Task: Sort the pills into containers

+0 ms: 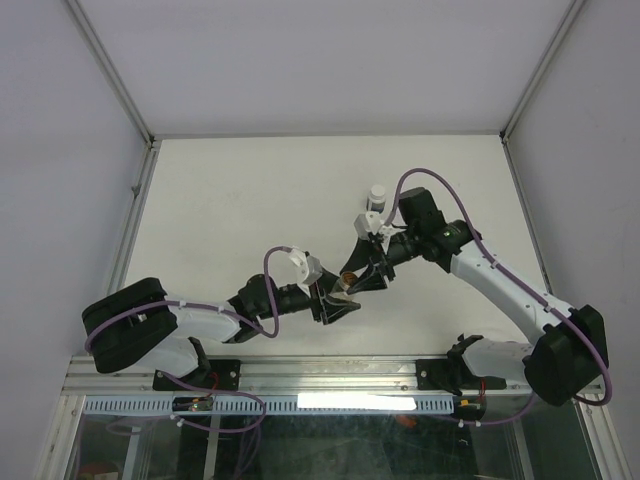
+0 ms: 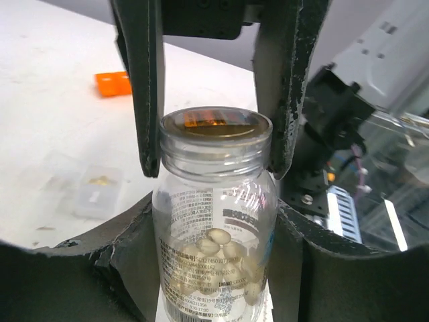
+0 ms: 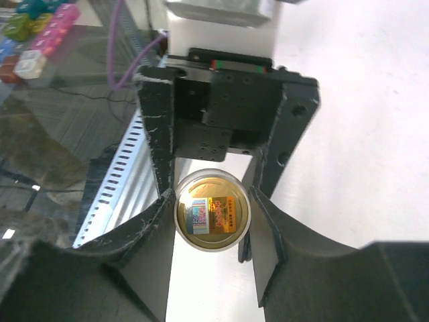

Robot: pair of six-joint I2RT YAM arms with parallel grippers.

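Observation:
A clear pill bottle (image 2: 214,221) with pale oval pills (image 2: 221,245) in its lower half is held upright over the table. My left gripper (image 2: 214,268) is shut on its body, a finger pressed on each side. My right gripper (image 3: 211,216) comes from the opposite side. Its fingers (image 2: 149,100) clamp the clear lid (image 3: 212,209), which shows a gold seal with a sticker. In the top view both grippers meet at the bottle (image 1: 348,280) in the middle of the table. A flat transparent two-cell box (image 2: 94,191) lies on the table to the left, a yellowish pill in one cell.
A small orange object (image 2: 112,82) lies on the table beyond the flat box. A white bottle (image 1: 377,195) stands behind the right gripper. The metal rail (image 1: 330,375) runs along the table's near edge.

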